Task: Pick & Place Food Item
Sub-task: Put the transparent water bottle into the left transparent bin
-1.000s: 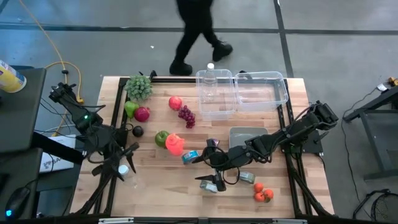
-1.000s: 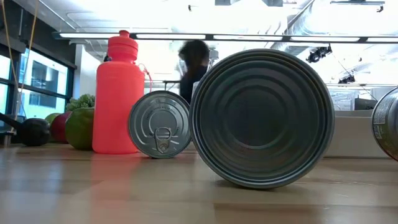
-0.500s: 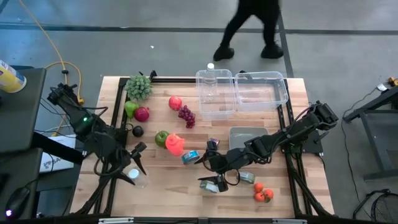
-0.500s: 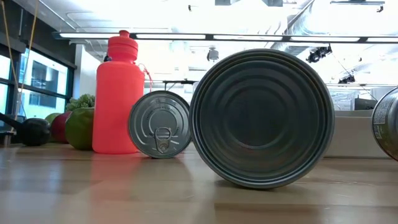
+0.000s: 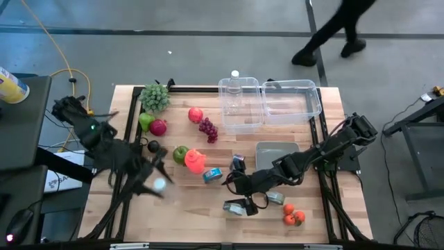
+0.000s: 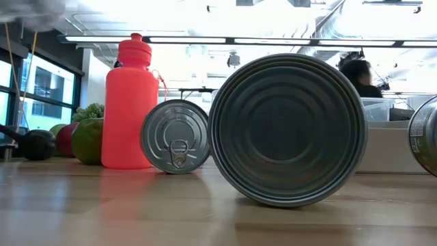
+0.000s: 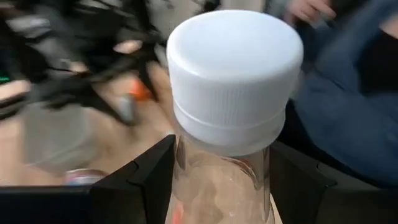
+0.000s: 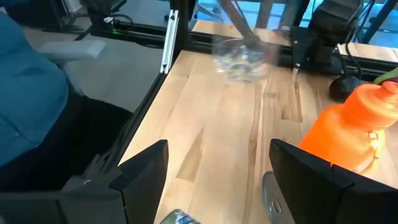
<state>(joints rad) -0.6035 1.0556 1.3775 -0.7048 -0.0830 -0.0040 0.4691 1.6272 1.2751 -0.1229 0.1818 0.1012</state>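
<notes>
My left gripper is shut on a clear plastic bottle with a white cap, over the table's near left part. The same bottle shows blurred in the right wrist view. My right gripper is open and hangs over the table's near middle, among three tin cans; it touches nothing. Fruit lies on the left half: a green apple, a red apple, grapes and a broccoli. Tomatoes lie near the near right corner. My left gripper pinches the clear bottle between its two fingers on the clear upper body just under the white cap. The cap end sticks out past the fingertips. The bottle's lower end is clear of the table.
An orange-red bottle stands beside the green apple. Two clear tubs sit at the far edge, and a grey tray lies under my right arm. Cans fill the low view. A person walks beyond the far edge.
My left gripper has swung with the bottle from the table's near left edge toward the right and the table's middle. The person beyond the far edge has walked from left to right.
</notes>
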